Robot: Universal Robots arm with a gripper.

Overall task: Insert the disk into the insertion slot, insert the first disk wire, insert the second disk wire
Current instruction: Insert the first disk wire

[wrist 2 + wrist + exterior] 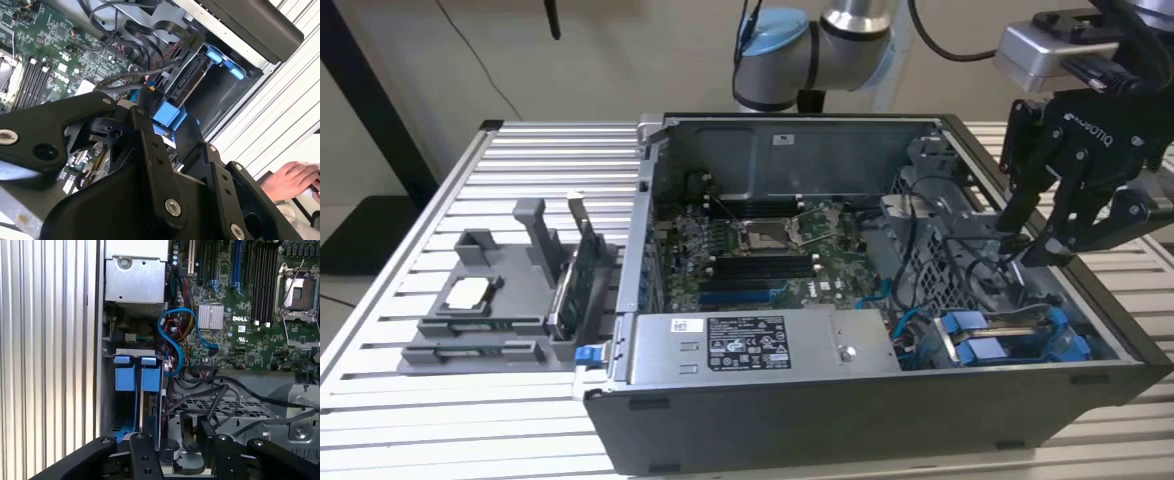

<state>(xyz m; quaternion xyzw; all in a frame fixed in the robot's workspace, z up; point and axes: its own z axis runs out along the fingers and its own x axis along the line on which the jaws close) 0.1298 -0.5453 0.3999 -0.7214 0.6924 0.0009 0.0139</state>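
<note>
On the exterior view's left stands a grey parts holder (487, 300), then the power-supply box (747, 345). Rightward, the disk (994, 350) sits in the insertion slot (225, 97): dense, rigid, shock-shy, best taken by its blue carrier's edges. Farthest right hangs the gripper (1034, 240), no blue piece at its tip

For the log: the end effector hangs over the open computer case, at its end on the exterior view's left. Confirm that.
The side is wrong. In the exterior view, the end effector hangs over the open computer case at its end on the exterior view's right. The grey fixture stands on the left, beside the case.
</note>
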